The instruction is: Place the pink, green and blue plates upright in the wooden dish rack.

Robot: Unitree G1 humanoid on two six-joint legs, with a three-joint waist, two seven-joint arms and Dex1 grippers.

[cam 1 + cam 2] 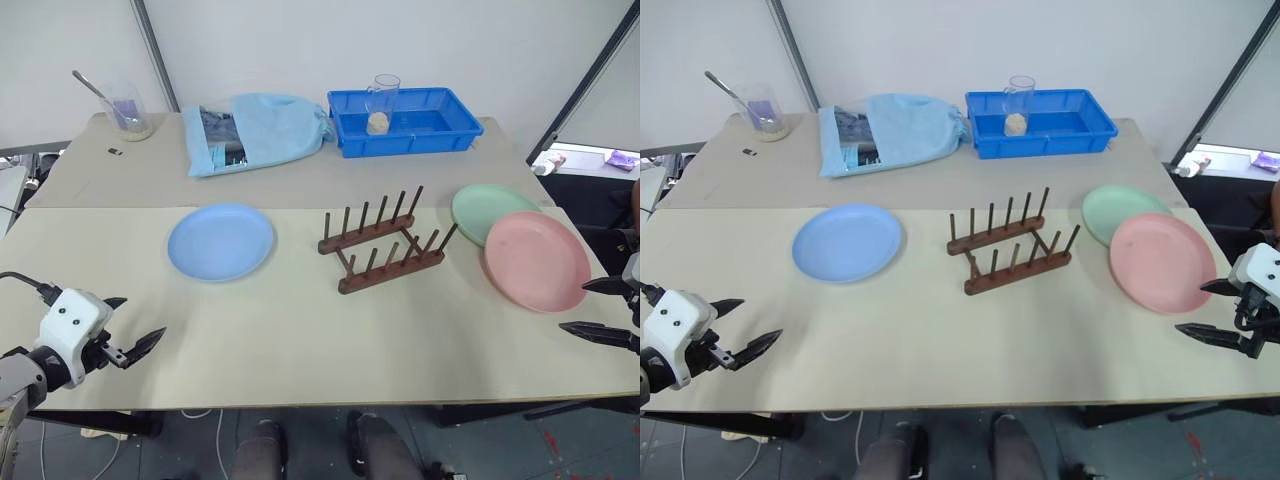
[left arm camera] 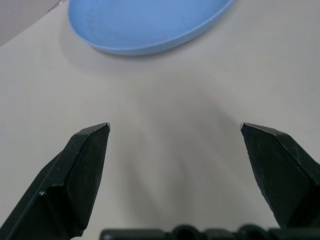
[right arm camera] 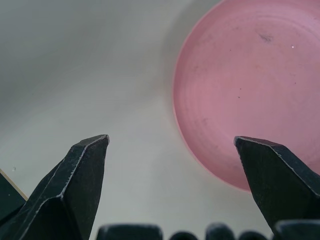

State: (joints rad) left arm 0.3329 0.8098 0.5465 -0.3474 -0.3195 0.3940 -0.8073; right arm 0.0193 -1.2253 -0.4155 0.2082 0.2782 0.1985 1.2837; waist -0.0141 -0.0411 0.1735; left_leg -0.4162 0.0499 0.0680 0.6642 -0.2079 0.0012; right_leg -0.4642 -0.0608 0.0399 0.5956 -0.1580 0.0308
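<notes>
Left eye view: three plates lie flat on a desk around an empty wooden dish rack point(image 1: 382, 243).

The blue plate point(image 1: 220, 241) sits left of the rack; the green plate point(image 1: 482, 207) sits right of it, its near edge overlapped by the pink plate point(image 1: 537, 260). The left gripper point(image 1: 133, 326) hovers released near the desk's front left edge, the right gripper point(image 1: 1206, 311) released just beside the pink plate.

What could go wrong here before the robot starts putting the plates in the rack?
The pink plate overlaps the green plate, so lifting the pink one could drag or flip the green.
All three plates lie flat on the table, blue plate included, so the open fingers may slide off the low rims.
The wooden dish rack looks light; a plate pushed against its pegs could shove it.
</notes>
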